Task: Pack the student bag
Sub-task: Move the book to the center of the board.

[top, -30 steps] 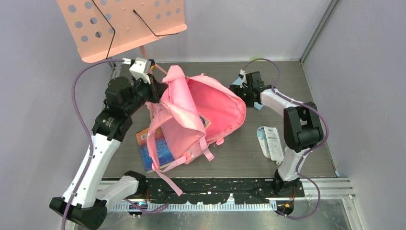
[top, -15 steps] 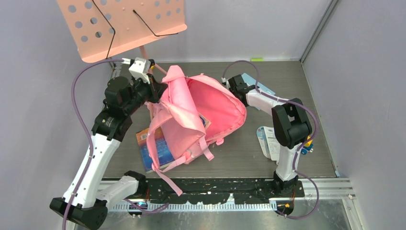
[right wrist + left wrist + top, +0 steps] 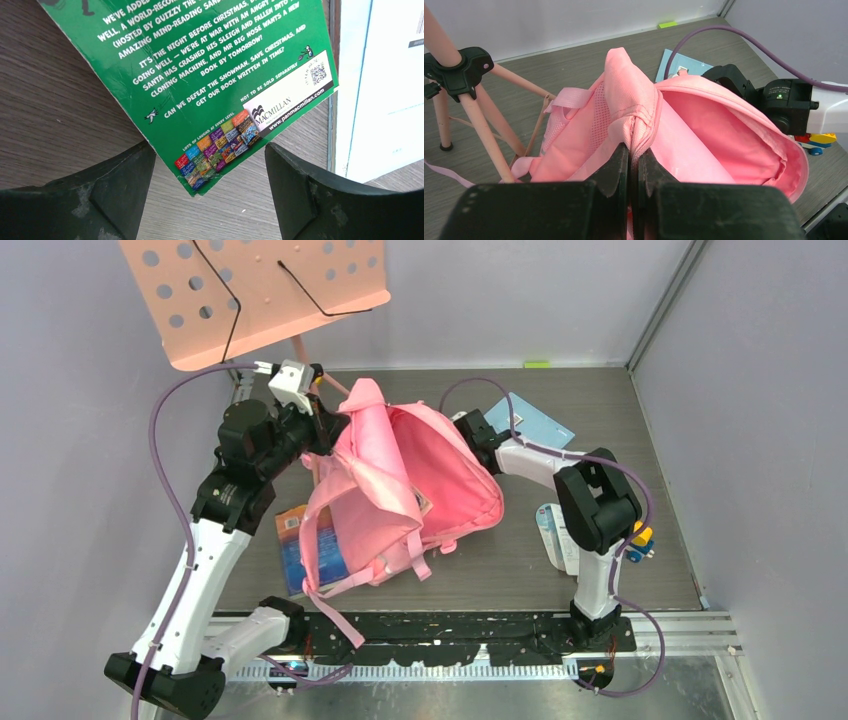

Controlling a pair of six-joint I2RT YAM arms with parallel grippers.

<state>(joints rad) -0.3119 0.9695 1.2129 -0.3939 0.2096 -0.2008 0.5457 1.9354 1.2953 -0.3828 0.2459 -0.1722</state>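
Top external first: shows the left arm rising from its near-left base, elbow bent outward, forearm angled toward the middle of the table (image 3: 650,440), with the left gripper (image 3: 321,430) at the upper left edge of the student bag (image 3: 380,500). From the left wrist, confirms the grip: black fingers (image 3: 616,170) pressed together on a seamed fold of pink fabric at the rim of the bag's mouth, holding that edge raised. Finds the bag lying mid-table, mouth gaping toward the right and far side, pink lining exposed, straps trailing toward the near edge.

Shows the right arm folded tightly at the elbow, forearm stretched left and away, the right gripper (image 3: 470,430) just beside the bag's far right rim. From the right wrist, finds its fingers (image 3: 100,200) spread wide, clamped on nothing, over a green book (image 3: 200,75) lying back cover up on the wood grain, one corner between them. Cannot tell whether either finger touches it.

Around these, picks out:
- a salmon music stand (image 3: 250,300) at far left, tripod legs close behind the bag
- an orange-and-blue book (image 3: 288,540) partly pinned beneath the bag's left side
- a light blue booklet (image 3: 535,420) just beyond the right forearm
- a white printed packet (image 3: 548,530) half hidden behind the right upper arm
- small coloured blocks (image 3: 638,538) beside that arm
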